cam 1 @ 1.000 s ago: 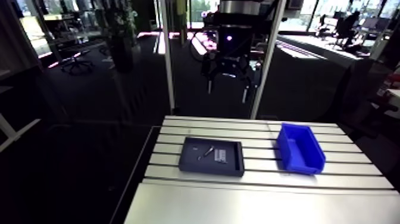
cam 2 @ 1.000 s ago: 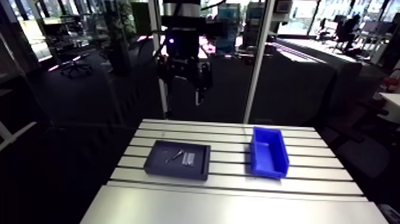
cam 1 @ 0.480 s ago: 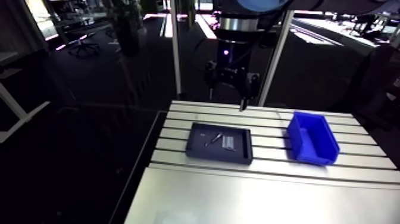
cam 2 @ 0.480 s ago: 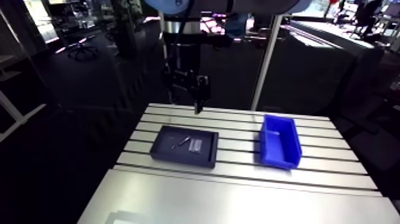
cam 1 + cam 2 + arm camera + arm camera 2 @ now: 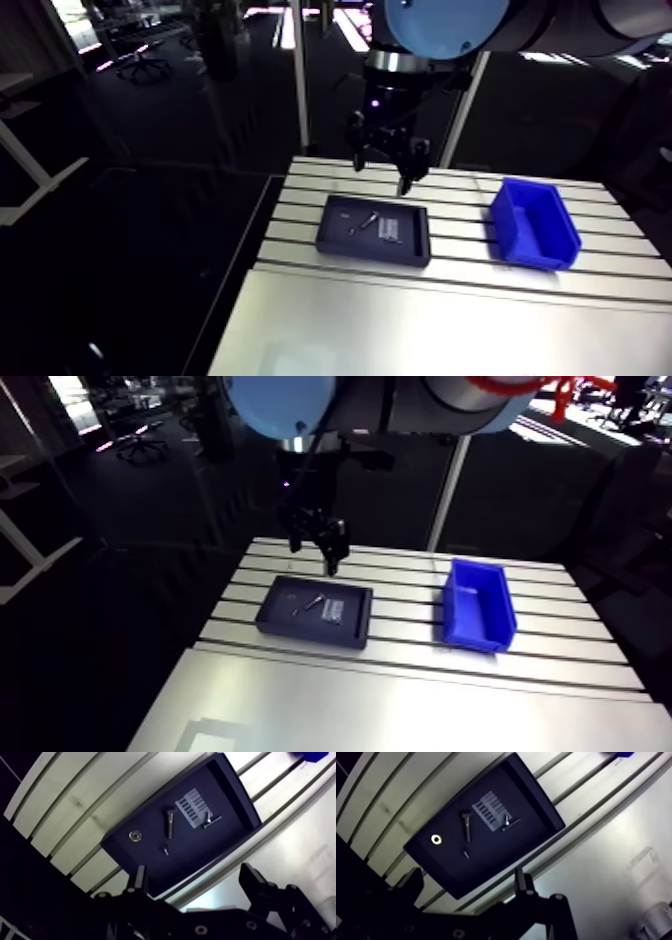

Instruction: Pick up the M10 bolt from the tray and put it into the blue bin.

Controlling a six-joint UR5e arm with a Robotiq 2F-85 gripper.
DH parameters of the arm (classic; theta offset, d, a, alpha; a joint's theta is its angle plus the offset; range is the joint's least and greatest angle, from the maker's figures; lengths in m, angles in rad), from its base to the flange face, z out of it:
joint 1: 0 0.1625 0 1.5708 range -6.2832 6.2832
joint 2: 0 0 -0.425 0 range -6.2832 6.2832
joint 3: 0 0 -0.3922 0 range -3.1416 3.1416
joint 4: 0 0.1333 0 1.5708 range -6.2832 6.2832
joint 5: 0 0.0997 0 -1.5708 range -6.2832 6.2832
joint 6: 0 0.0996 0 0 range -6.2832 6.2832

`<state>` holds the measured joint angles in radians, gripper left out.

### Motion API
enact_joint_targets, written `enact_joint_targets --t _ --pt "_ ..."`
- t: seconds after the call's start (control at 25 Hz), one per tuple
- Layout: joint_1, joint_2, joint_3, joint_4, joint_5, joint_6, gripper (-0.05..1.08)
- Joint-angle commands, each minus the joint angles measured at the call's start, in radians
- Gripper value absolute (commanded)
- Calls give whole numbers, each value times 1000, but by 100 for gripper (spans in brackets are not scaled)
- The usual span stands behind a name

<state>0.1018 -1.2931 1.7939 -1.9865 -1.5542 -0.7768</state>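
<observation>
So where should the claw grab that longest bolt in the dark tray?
Likely mid-shank, straight down from above, the open claw straddling it: the bolt lies flat on the tray floor, with nothing touching its long sides.

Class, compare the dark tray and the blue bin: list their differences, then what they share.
The tray is dark and shallow; the blue bin is bright and deeper-walled. The tray holds a bolt and a small ring; the blue bin looks empty. Both are open-topped, rectangular and sit on the slotted table.
</observation>
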Motion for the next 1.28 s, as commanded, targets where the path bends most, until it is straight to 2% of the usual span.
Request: enact_joint_targets --t 0.04,0.2,1.0,1.08,1.16,1.28 --pt "3 24 23 -45 -10 8 1" --pt "4 38 52 -130 -28 23 1" --pt "4 113 89 -206 -27 25 2" --pt "4 120 94 -220 -27 23 4" --pt "4 125 95 -228 -27 23 12" --pt "4 125 101 -239 -27 23 15"
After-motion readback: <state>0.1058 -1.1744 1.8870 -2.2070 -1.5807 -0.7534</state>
